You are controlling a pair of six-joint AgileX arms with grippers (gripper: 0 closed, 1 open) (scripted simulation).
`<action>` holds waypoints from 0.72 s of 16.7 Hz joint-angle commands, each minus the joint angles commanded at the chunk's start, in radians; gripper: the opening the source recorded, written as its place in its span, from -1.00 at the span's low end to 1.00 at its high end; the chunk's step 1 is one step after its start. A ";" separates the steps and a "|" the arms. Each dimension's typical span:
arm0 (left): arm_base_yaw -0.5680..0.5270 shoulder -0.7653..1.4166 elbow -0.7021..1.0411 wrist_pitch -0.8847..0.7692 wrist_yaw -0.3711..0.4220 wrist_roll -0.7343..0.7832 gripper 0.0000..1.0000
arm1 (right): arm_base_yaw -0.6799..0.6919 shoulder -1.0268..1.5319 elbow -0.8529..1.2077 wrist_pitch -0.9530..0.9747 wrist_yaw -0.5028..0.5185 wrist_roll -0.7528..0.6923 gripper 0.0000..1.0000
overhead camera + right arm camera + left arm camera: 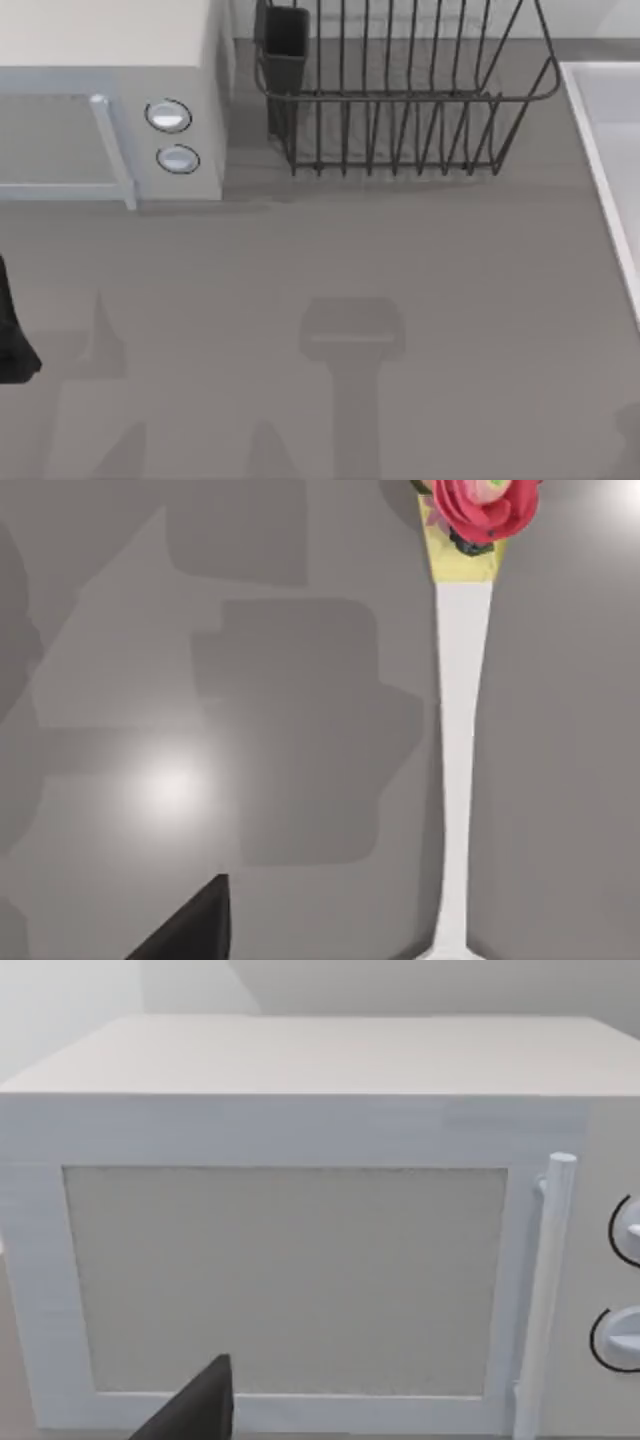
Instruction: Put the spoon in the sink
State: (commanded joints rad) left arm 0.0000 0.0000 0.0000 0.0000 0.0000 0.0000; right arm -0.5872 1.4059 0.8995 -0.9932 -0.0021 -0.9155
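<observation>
The spoon (460, 740) lies flat on the grey counter in the right wrist view. It has a long white handle, and a pink flower ornament (480, 505) on a yellow tip caps one end. A dark part of my right gripper (190, 928) hangs above the counter, off to the side of the handle and not touching it. The sink (592, 150), a pale basin with a lighter raised rim, runs along the right edge of the top view. My left arm (12, 330) is parked at the far left edge, and its gripper (195, 1410) faces the white box.
A white box with two round knobs (170, 115) and a door handle (545, 1290) stands at the back left. A dark wire dish rack (400, 100) with a dark holder (285, 40) stands at the back middle. Arm shadows fall on the grey counter (350, 260).
</observation>
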 joint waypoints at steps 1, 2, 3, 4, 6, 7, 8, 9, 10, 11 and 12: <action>0.000 0.000 0.000 0.000 0.000 0.000 1.00 | -0.015 0.033 0.026 -0.022 -0.001 -0.023 1.00; 0.000 0.000 0.000 0.000 0.000 0.000 1.00 | -0.025 0.057 0.044 -0.038 -0.002 -0.040 1.00; 0.000 0.000 0.000 0.000 0.000 0.000 1.00 | -0.032 0.072 0.056 -0.047 -0.002 -0.049 1.00; 0.000 0.000 0.000 0.000 0.000 0.000 1.00 | -0.034 0.077 0.059 -0.050 -0.002 -0.053 1.00; 0.000 0.000 0.000 0.000 0.000 0.000 1.00 | -0.034 0.077 0.059 -0.050 -0.002 -0.053 1.00; 0.000 0.000 0.000 0.000 0.000 0.000 1.00 | -0.034 0.077 0.059 -0.050 -0.002 -0.053 1.00; 0.000 0.000 0.000 0.000 0.000 0.000 1.00 | -0.029 0.074 0.056 -0.047 -0.002 -0.051 1.00; 0.000 0.000 0.000 0.000 0.000 0.000 1.00 | -0.029 0.075 0.054 -0.045 -0.002 -0.051 1.00; 0.000 0.000 0.000 0.000 0.000 0.000 1.00 | -0.030 0.082 0.046 -0.033 -0.002 -0.050 1.00; 0.000 0.000 0.000 0.000 0.000 0.000 1.00 | -0.030 0.094 0.033 -0.010 -0.002 -0.049 1.00; 0.000 0.000 0.000 0.000 0.000 0.000 1.00 | -0.030 0.109 0.015 0.023 -0.002 -0.048 1.00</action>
State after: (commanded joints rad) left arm 0.0000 0.0000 0.0000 0.0000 0.0000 0.0000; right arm -0.6170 1.5152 0.9146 -0.9706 -0.0045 -0.9637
